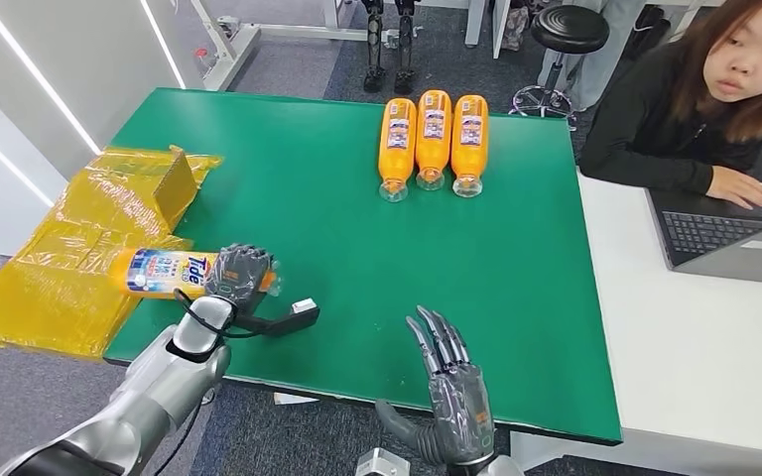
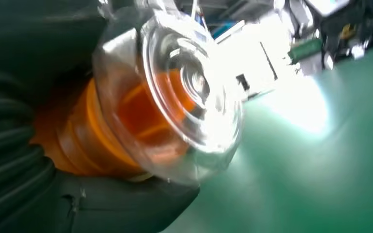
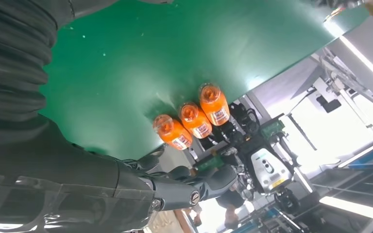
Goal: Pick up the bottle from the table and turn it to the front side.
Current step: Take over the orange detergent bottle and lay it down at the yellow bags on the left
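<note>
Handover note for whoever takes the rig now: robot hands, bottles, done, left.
Left robot hand: grips the Tide bottle sideways at the near-left corner of the green table, label up.
Right robot hand: empty, fingers apart, at the near edge.
Three orange bottles lie side by side at the far edge, caps toward the robot.
Done: pickup.
Left: confirm the front faces forward; the label looks partly hidden by the hand.

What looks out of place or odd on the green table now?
Nothing is spilled or damaged. Three bottles lie side by side, neatly. The left hand holds a fourth bottle sideways at the table's edge, over crumpled yellow wrapping hanging off it.
</note>
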Available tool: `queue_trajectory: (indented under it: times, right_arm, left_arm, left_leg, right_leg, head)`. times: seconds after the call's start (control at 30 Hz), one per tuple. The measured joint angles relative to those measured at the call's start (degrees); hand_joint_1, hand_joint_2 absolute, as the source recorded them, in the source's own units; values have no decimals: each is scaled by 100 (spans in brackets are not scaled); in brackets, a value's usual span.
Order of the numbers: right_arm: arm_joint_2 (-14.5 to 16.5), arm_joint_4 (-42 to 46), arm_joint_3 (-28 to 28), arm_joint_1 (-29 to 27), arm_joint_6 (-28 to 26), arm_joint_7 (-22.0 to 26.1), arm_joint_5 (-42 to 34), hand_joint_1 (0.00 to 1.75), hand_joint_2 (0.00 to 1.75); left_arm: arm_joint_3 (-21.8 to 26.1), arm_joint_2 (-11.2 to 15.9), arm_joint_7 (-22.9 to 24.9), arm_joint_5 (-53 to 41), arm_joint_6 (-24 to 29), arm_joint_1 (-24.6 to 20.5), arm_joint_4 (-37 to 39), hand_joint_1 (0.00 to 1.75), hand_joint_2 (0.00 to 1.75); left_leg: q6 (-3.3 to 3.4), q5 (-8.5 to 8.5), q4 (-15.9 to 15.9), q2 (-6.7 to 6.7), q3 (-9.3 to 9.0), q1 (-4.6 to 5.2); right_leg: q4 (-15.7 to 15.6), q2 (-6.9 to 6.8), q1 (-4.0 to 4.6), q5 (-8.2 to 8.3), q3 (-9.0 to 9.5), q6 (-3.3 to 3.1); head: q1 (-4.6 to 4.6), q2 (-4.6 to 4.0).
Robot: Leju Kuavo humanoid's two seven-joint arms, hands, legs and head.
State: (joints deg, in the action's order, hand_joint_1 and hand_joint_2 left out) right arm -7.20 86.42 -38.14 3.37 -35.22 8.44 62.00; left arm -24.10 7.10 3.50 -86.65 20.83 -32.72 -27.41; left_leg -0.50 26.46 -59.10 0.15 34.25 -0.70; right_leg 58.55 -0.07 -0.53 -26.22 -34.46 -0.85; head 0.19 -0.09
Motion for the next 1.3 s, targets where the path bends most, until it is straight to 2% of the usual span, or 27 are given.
queue_trajectory:
  times: [0.2, 0.63, 0.67, 0.73, 0.8, 0.87, 1.3]
  right_arm:
    - [11, 92, 11, 0, 164, 19, -28, 0, 175]
    - [31, 215, 133, -122, 210, 44, -2, 0, 175]
    - [31, 214, 139, -143, 204, 60, -1, 0, 175]
    - [31, 211, 155, -175, 191, 88, -2, 0, 175]
    - [31, 207, 166, -188, 181, 109, -5, 0, 175]
    - [31, 199, 169, -188, 179, 127, -13, 0, 175]
    - [27, -67, 168, -29, 161, 454, -474, 0, 175]
  left_arm:
    - [-8, 153, 288, -33, -377, -204, 541, 175, 175]
    - [5, 412, 170, -10, -505, -459, 873, 175, 175]
    - [16, 426, 171, 8, -512, -467, 884, 169, 175]
    - [45, 449, 174, 36, -501, -475, 904, 101, 175]
    - [80, 465, 189, 47, -467, -477, 921, 19, 175]
    - [111, 485, 218, 48, -420, -480, 935, 0, 175]
    - [292, 632, 294, 79, -67, -492, 958, 0, 175]
  left_leg:
    - [0, 0, 1, -2, -4, 0]
    - [-7, -5, 2, 3, -10, -1]
    - [-7, -5, 2, 3, -10, -2]
    - [-7, -5, 2, 3, -10, -2]
    - [-7, -5, 2, 3, -10, -2]
    - [-7, -5, 2, 4, -10, -2]
    - [-8, -6, 2, 2, -10, -2]
  right_leg:
    - [2, -4, 0, 0, 6, 0]
    - [5, -1, 0, 4, 6, -6]
    - [5, -1, 0, 4, 6, -6]
    - [5, -1, 0, 4, 6, -6]
    - [5, 0, 0, 4, 5, -6]
    - [5, 0, 0, 4, 5, -6]
    - [7, -1, 0, 4, 8, -7]
  head:
    - [1, 0]
    - [1, 0]
    - [0, 0]
    - [0, 0]
    - [0, 0]
    - [0, 0]
    - [0, 0]
